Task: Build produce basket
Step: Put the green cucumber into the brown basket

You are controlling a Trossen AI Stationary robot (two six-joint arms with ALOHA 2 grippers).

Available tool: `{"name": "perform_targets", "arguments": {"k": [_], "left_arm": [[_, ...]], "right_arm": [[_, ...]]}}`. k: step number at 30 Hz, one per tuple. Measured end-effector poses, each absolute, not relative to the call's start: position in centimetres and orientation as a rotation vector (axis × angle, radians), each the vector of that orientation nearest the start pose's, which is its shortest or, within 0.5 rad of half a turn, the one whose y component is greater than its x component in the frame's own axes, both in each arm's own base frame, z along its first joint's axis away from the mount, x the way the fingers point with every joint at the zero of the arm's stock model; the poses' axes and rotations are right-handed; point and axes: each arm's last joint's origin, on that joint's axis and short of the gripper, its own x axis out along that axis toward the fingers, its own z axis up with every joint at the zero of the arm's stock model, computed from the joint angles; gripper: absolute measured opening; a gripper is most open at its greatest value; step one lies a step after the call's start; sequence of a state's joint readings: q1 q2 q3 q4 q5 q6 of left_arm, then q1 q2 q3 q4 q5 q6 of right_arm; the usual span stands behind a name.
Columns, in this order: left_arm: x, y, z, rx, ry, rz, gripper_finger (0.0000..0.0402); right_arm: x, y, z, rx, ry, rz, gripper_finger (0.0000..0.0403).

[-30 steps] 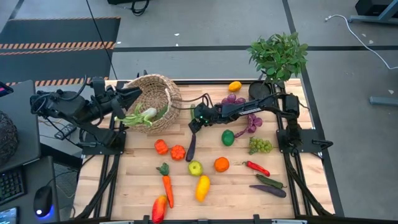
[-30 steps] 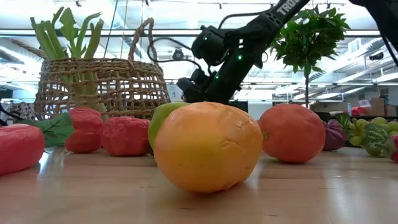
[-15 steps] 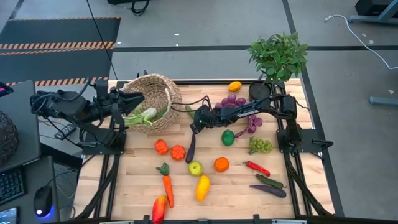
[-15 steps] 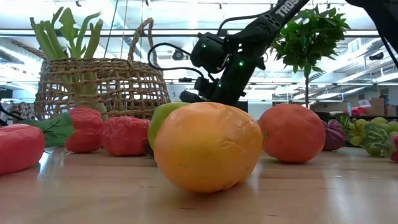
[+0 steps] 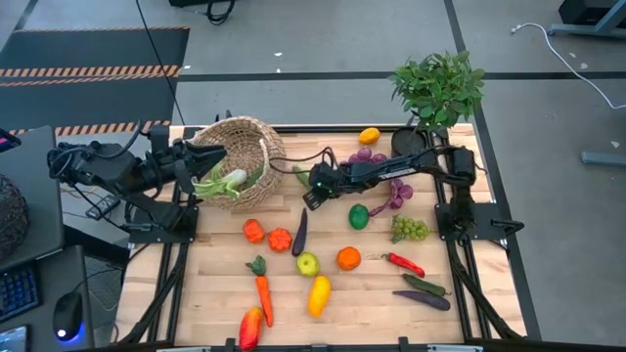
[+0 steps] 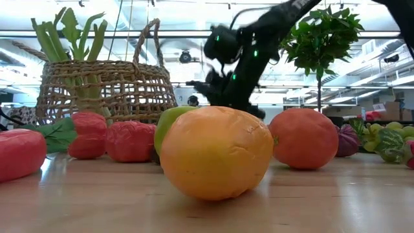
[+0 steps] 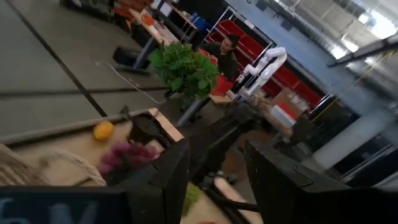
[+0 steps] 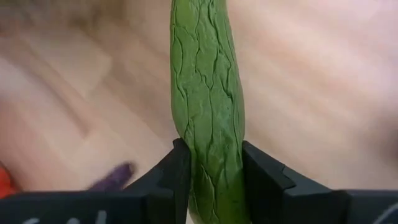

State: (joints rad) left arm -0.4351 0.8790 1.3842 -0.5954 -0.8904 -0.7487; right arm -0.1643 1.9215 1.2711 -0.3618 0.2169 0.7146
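The right gripper (image 8: pixel 210 180) has just clamped its two dark fingers onto a green cucumber (image 8: pixel 208 106), having stood wider a moment ago above the table's middle. In the high view this gripper (image 5: pixel 311 193) sits just right of the round wicker basket (image 5: pixel 246 137), which is tipped on its side with a leek (image 5: pixel 223 181) spilling from its mouth. The left gripper (image 5: pixel 201 156) hovers near the basket, partly open and empty. With the cucumber secured, it looks ready to be carried to the basket, while other produce remains scattered on the wooden table (image 5: pixel 372 293).
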Motion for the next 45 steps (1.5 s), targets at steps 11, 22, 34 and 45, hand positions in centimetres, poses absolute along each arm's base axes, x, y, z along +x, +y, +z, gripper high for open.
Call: {"name": "perform_targets", "arguments": {"k": [11,22,34,45], "left_arm": [[10.4,-2.1,48.4,-0.628,-0.218,0.534,0.0162],[9.2,-1.5,48.8,-0.569,-0.242,0.578,0.0162],[8.9,-1.3,48.8,-0.578,-0.264,0.654,0.0162],[9.1,-1.5,48.9,-0.585,-0.241,0.525,0.0162]], "right_arm": [[35.2,-6.9,26.8,0.618,0.627,-0.674,0.012],[35.6,-7.0,38.9,0.485,0.278,-0.513,0.012],[42.8,-8.1,42.3,0.527,0.155,-0.35,0.012],[47.1,-7.0,40.8,0.582,0.112,-0.266,0.0126]]}}
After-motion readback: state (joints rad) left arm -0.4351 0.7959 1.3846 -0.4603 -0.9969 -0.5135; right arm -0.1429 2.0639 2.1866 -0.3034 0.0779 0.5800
